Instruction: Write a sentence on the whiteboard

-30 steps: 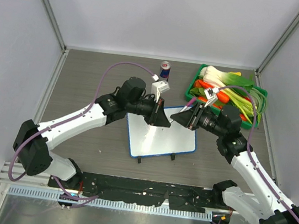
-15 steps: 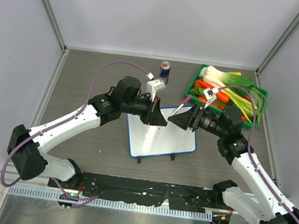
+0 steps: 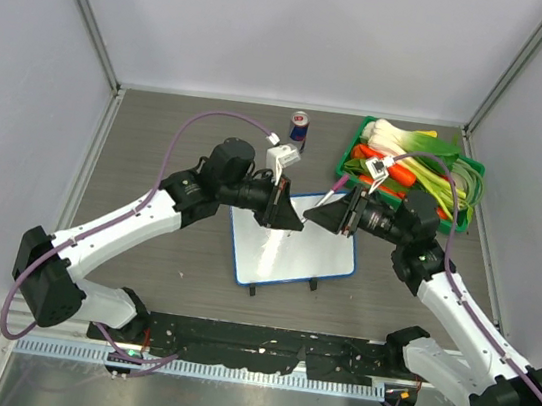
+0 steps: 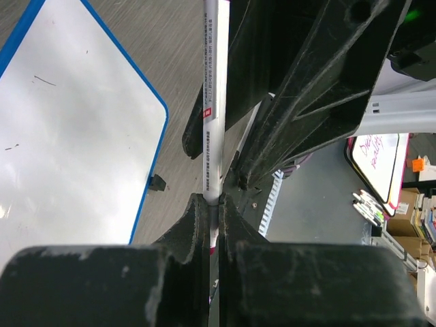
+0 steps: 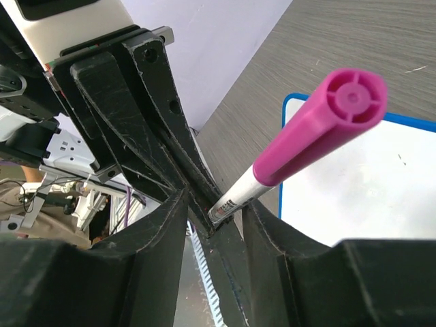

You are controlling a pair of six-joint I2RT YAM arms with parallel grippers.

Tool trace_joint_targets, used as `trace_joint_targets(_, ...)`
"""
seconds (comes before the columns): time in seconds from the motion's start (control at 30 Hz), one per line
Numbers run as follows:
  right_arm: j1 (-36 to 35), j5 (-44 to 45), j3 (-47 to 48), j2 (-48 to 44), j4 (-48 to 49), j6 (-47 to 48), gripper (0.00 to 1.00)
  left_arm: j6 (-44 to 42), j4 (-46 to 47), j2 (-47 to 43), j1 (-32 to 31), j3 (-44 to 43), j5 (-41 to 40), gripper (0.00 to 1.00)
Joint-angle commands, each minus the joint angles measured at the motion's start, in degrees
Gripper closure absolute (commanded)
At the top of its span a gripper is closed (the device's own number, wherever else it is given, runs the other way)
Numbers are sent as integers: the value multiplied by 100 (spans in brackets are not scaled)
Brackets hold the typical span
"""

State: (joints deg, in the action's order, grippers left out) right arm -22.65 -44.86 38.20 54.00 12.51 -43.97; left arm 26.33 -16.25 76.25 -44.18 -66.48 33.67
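Grips a white marker (image 4: 212,122) in the left claw (image 4: 212,201), squeezed shut on its body. Pokes the marker's white body in between the jaws of the right claw (image 5: 214,204). Holds those jaws apart, one on each side; cannot tell if touching. Does all this up in the air, claw tip to claw tip. Down below, shows the whiteboard (image 3: 294,252) flat in the middle of the bench (image 3: 159,137), right under both claws.
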Motion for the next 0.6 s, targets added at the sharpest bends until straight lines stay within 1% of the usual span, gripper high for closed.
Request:
trace_joint_targets(0.0, -2, -268, -40, 6, 331, 11, 58, -31, 157, -154, -38, -14, 149, 100)
trace_joint_targets(0.2, -11, -383, -75, 5, 269, 72, 59, -31, 175, -119, -55, -23, 184, 100)
trace_joint_targets(0.3, -11, -374, -84, 32, 243, 90, 67, -22, 219, -93, -82, -14, 201, 100)
trace_joint_targets(0.47, -11, -339, -84, 102, 252, 72, 70, -31, 219, -66, -99, -32, 245, 100)
trace_joint_targets(0.57, -11, -321, -93, 137, 269, 55, 77, -31, 219, -31, -117, -32, 254, 100)
